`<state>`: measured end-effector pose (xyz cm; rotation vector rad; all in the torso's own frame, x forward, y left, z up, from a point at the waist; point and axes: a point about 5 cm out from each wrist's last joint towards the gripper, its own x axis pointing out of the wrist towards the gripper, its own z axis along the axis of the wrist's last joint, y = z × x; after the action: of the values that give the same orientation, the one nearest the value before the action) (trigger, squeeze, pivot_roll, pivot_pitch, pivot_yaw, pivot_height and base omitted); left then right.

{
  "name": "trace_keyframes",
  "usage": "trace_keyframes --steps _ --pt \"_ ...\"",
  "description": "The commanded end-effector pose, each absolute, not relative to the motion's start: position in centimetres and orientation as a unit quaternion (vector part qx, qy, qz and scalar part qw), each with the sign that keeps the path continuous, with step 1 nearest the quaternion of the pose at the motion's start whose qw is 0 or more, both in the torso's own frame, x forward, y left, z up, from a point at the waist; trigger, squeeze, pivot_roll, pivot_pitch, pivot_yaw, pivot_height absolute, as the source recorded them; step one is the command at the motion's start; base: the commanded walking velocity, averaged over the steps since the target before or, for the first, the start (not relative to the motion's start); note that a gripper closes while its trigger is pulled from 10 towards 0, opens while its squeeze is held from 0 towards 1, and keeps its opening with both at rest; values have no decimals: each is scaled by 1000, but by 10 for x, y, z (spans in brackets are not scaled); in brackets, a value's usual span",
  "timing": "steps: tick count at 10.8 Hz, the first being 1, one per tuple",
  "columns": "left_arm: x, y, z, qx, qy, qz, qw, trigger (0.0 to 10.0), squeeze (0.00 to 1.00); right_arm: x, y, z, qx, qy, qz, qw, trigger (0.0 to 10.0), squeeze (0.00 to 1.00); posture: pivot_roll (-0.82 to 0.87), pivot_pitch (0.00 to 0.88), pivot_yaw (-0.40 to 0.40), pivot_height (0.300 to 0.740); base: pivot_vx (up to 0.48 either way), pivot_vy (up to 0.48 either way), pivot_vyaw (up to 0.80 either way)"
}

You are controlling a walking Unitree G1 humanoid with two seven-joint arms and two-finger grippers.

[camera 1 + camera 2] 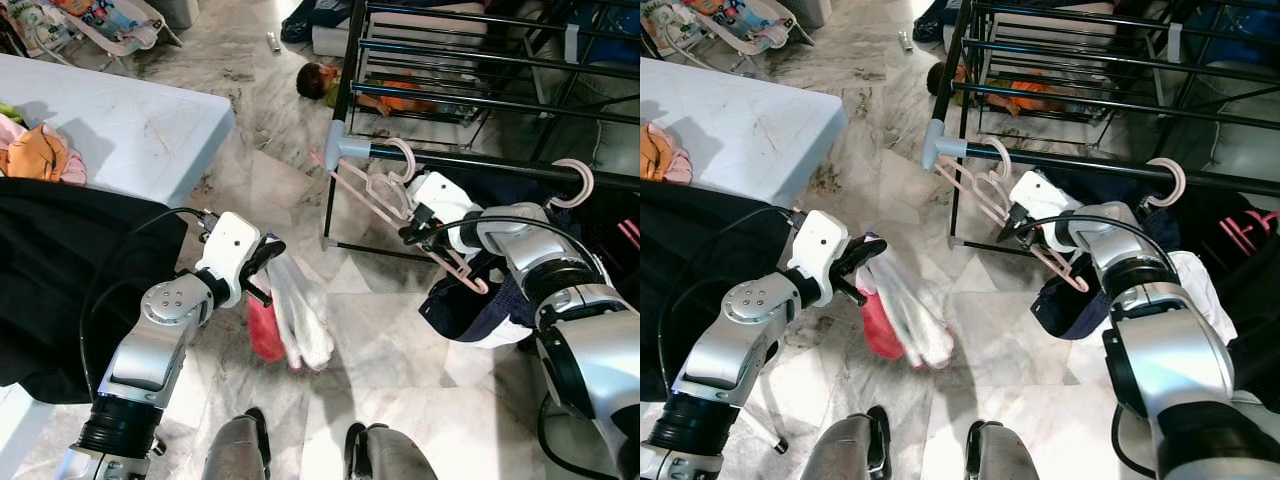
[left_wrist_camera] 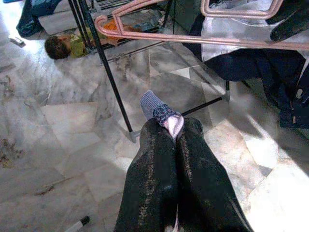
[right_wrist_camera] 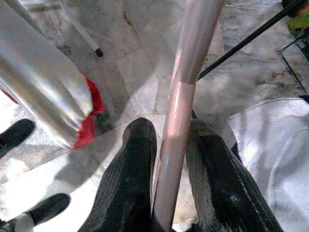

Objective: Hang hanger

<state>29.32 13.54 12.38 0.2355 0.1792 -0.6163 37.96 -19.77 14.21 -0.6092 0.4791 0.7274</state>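
Note:
A pink plastic hanger (image 1: 385,195) hangs tilted at the black rail (image 1: 480,162) of a drying rack, its hook curving over the rail beside the grey corner joint. My right gripper (image 1: 412,232) is shut on the hanger's lower bar; in the right wrist view the pink bar (image 3: 181,96) runs between the two black fingers (image 3: 130,159). My left gripper (image 1: 262,262) is held out over the floor, shut on a bundle of white and red cloth (image 1: 295,320) that dangles below it. A grey and pink cloth tip (image 2: 161,113) pokes out between its fingertips.
A second pink hook (image 1: 575,185) on the rail carries a dark garment (image 1: 480,300). A table (image 1: 120,130) with orange clothes and a black cloth (image 1: 60,270) lies at my left. A child (image 1: 320,80) lies on the marble floor beyond the rack.

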Motion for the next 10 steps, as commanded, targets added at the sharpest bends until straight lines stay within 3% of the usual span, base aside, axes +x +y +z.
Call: trace_keyframes --steps 1,2,5,6,7,8,10 --pt "295 133 127 119 81 -308 940 10000 0 381 -203 149 -293 232 345 861 10000 0 -13 169 -6 740 0 0 0" --pt "296 133 127 119 81 -309 940 10000 0 382 -206 151 -297 234 339 861 0 0 -22 165 -3 740 0 0 0" --pt "297 132 127 119 80 -309 940 10000 0 384 -208 157 -305 231 337 860 0 0 -25 158 -3 740 0 0 0" --pt "297 132 127 119 79 -310 940 10000 0 384 -208 158 -305 231 338 860 1843 0 -25 158 -3 740 0 0 0" --pt "297 132 127 119 79 -311 940 10000 0 383 -209 158 -307 232 339 859 1529 0 -25 158 -3 740 0 0 0" --pt "298 131 127 119 78 -311 940 10000 0 383 -209 157 -310 232 340 857 0 0 -27 155 -3 740 0 0 0" --pt "298 131 127 119 80 -311 940 10000 0 383 -211 160 -319 228 340 855 0 0 -30 154 -5 740 0 0 0"
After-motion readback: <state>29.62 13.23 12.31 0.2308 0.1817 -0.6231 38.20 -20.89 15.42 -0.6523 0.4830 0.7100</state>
